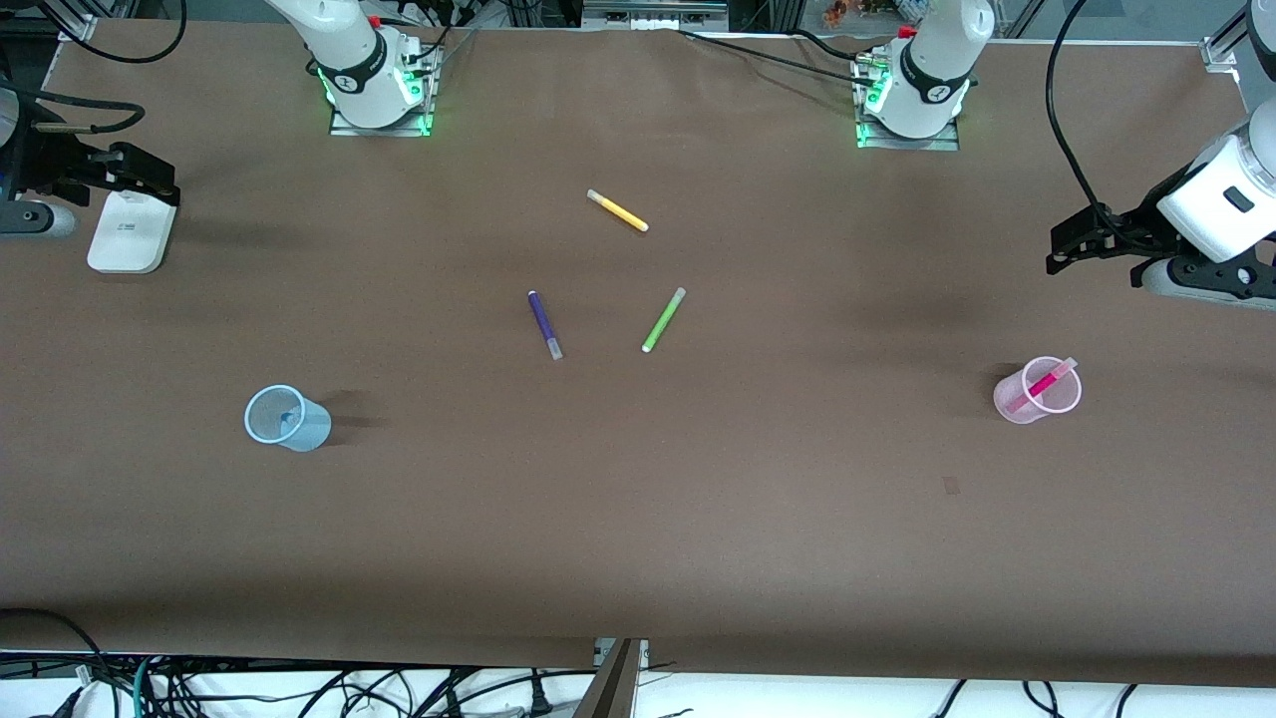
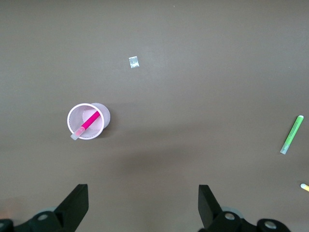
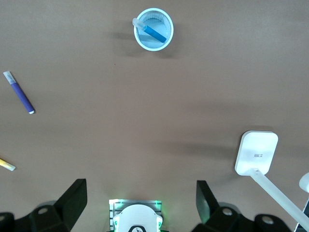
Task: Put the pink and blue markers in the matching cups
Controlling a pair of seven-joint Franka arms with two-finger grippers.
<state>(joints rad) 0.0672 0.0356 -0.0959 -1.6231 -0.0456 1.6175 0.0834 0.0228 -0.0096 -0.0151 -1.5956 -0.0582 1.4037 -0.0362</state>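
1. No readable writing shows anywhere.
2. Pink marker (image 1: pixel 1044 383) leans in the pink cup (image 1: pixel 1037 392), lower right of the front view.
3. Blue marker (image 3: pixel 155 32), faint from the front, lies in the blue cup (image 1: pixel 287 418), lower left.
4. Left gripper (image 1: pixel 1079 242) and right gripper (image 1: pixel 135 175) hang released at the frame edges, both partly cut off.

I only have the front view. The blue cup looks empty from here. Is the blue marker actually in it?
Observer: Yes. The right wrist view looks straight down into the blue cup, and the blue marker leans inside it.
Operator: And the pink one?
Observer: The pink marker lies slanted in the pink cup, its pale cap poking over the rim.
Operator: Are the grippers clear?
Observer: Both open and empty: the left gripper is up over bare table near the pink cup, and the right gripper is over bare table near the white stand.
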